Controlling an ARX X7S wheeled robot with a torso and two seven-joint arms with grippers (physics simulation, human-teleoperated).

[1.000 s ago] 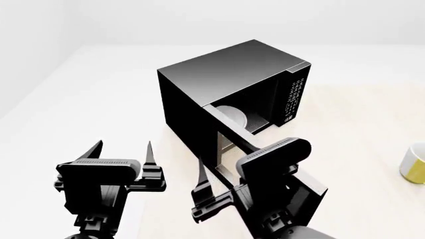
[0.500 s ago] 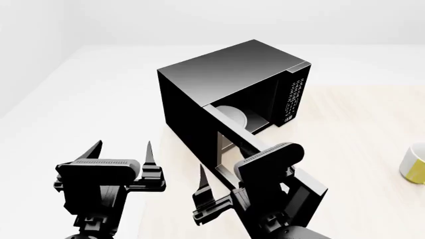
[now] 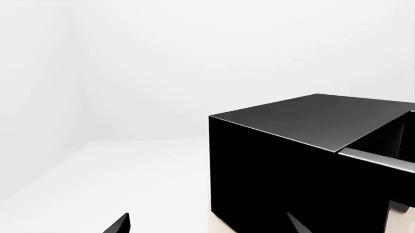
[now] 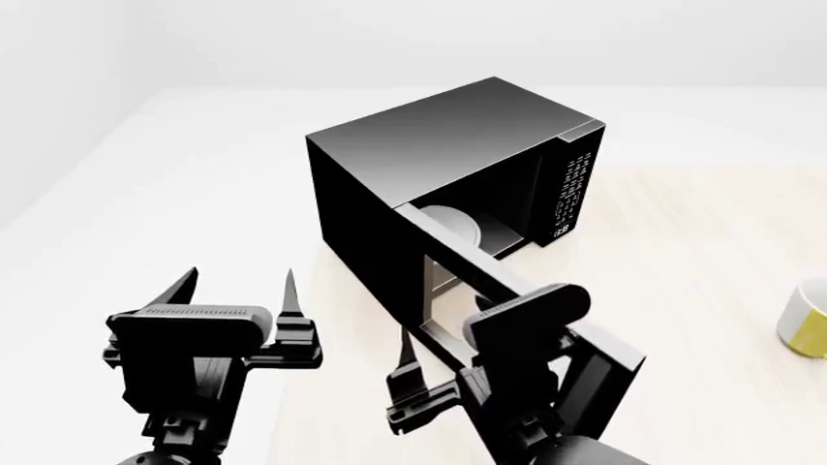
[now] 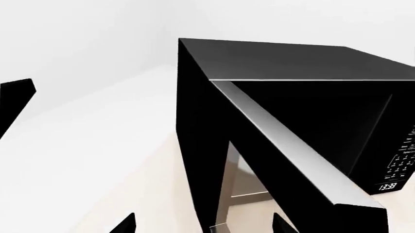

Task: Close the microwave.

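The microwave (image 4: 452,165), mid-bench, looks heavy and rigid. Its door (image 4: 517,310) should swing from a push near the free edge. Both the left gripper (image 4: 232,291) and the right gripper (image 4: 485,339) are spread wide, empty.

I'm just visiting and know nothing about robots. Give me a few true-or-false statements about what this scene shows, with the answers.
1. The microwave door stands open. True.
2. A white round plate lies inside the microwave. True.
3. The left gripper grips the door. False: it hangs free beside the microwave, jaws apart and empty.
4. The keypad panel is on the hinge side of the door. False: it is on the far side of the opening from the hinge.
5. A yellow and white mug stands on the table at the head view's right edge. True.
6. The right gripper holds a mug. False: it holds nothing.
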